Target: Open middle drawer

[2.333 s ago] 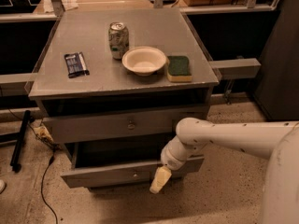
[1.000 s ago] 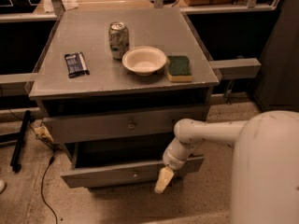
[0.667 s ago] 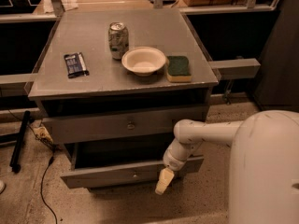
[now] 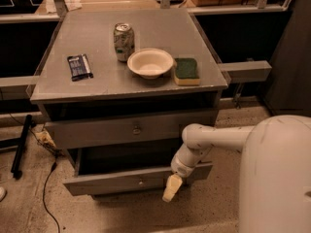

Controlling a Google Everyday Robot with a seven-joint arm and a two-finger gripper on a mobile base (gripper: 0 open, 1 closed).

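Note:
The middle drawer [image 4: 112, 183] is the long, low grey front with a small round knob [image 4: 141, 182]. It stands pulled out from the cabinet, with a dark opening above it. My gripper [image 4: 171, 189] is cream-coloured and points down. It hangs right in front of that drawer front, a little right of the knob and near its lower edge. The white arm [image 4: 209, 140] reaches to it from the right. Above sits the taller, wider grey front [image 4: 97, 130] with its own knob, pushed in.
On the cabinet top [image 4: 97, 86] lie a dark packet [image 4: 79, 66], a soda can [image 4: 123, 41], a cream bowl [image 4: 150, 62] and a green sponge [image 4: 186, 71]. Cables [image 4: 48, 178] and a black bar [image 4: 22, 144] lie on the floor at left. My white body [image 4: 277, 178] fills the lower right.
Drawer and gripper stay almost where they were. My white body has come further into the lower right of the view than 2.3 s ago.

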